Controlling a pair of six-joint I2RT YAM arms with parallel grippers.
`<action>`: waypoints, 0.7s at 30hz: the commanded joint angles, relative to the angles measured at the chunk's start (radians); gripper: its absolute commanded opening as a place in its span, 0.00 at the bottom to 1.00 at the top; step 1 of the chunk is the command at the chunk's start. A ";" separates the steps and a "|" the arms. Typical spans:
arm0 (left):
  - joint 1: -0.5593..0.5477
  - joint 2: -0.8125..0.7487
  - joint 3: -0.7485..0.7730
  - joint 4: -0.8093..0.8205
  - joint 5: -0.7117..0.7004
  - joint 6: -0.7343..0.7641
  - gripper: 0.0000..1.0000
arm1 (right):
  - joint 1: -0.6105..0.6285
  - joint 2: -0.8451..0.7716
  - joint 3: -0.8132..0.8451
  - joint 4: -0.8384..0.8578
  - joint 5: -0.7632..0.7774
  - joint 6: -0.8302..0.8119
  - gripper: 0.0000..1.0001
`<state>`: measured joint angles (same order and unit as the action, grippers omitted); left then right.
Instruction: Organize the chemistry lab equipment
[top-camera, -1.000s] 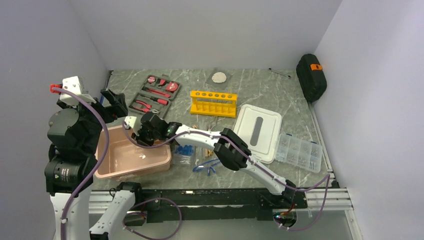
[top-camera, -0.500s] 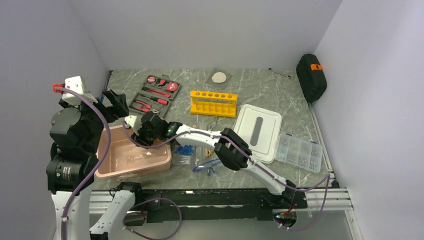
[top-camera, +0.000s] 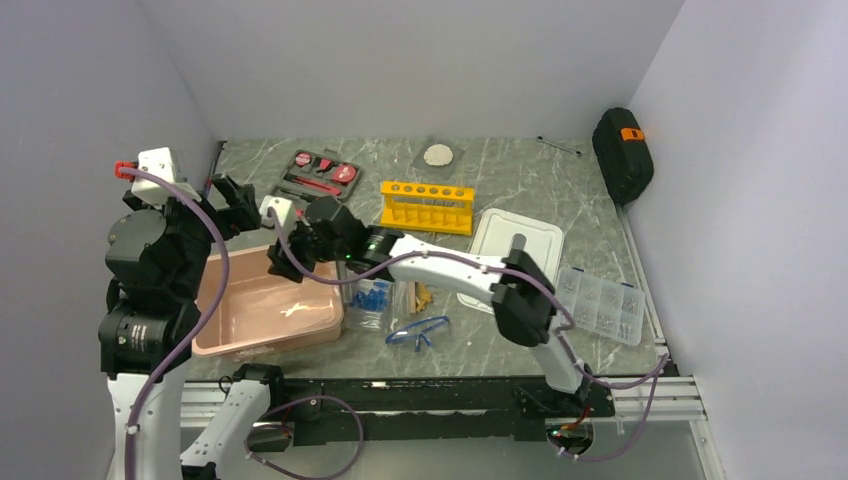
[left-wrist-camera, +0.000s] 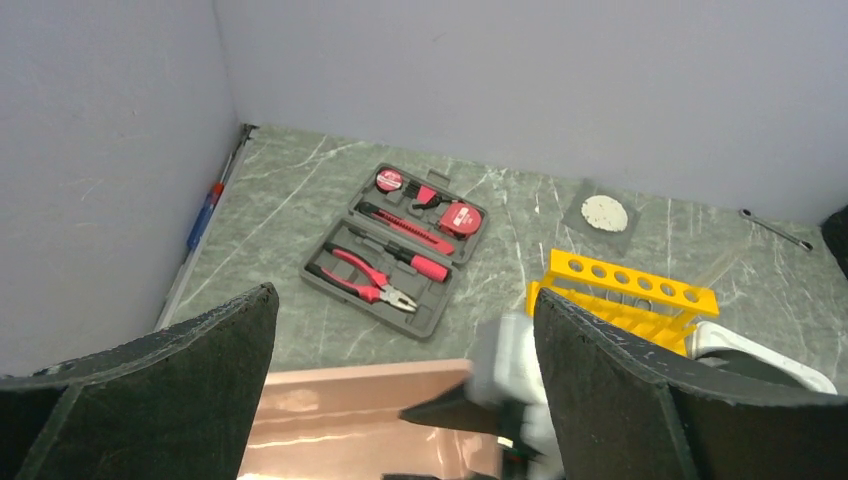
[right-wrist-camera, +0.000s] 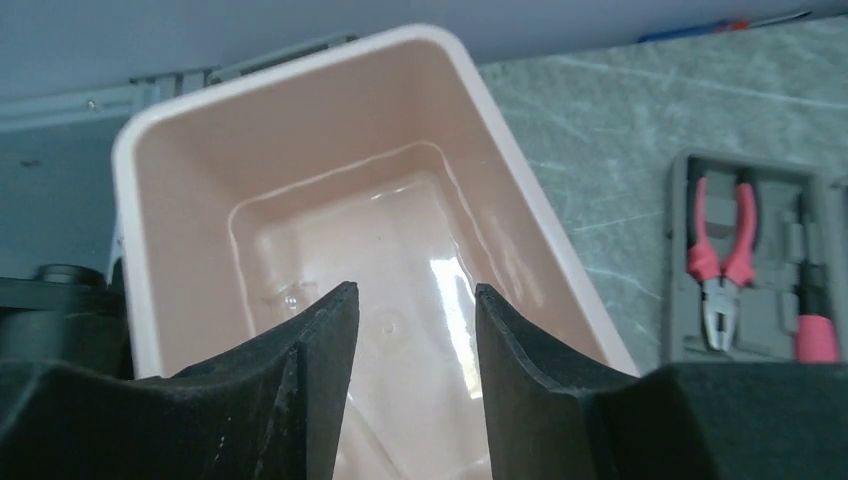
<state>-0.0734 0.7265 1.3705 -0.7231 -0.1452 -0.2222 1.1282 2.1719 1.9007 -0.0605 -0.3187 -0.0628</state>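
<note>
Right gripper (right-wrist-camera: 413, 296) parted, empty, over pink bin (right-wrist-camera: 300, 120); tube bag (top-camera: 371, 300) beside bin

I can read no text, number or brand in any of my views. The round faces in the red-and-black tool kit (left-wrist-camera: 395, 245), just ahead of my left gripper (left-wrist-camera: 402, 296), are too small to make out. The orange tag on the black case (top-camera: 620, 160), far off to that gripper's right, shows no lettering I can read.
</note>
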 joint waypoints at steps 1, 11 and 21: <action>-0.005 0.032 -0.031 0.099 -0.009 0.035 0.99 | 0.003 -0.203 -0.139 0.076 0.105 0.058 0.49; -0.040 0.078 -0.212 0.237 -0.013 0.036 0.99 | -0.103 -0.644 -0.670 0.040 0.317 0.296 0.49; -0.332 0.277 -0.207 0.279 0.039 0.020 0.92 | -0.459 -0.973 -0.975 -0.008 0.371 0.439 0.49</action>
<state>-0.3046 0.9188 1.1023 -0.4992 -0.1425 -0.2020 0.7708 1.2930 0.9783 -0.0818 0.0219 0.2981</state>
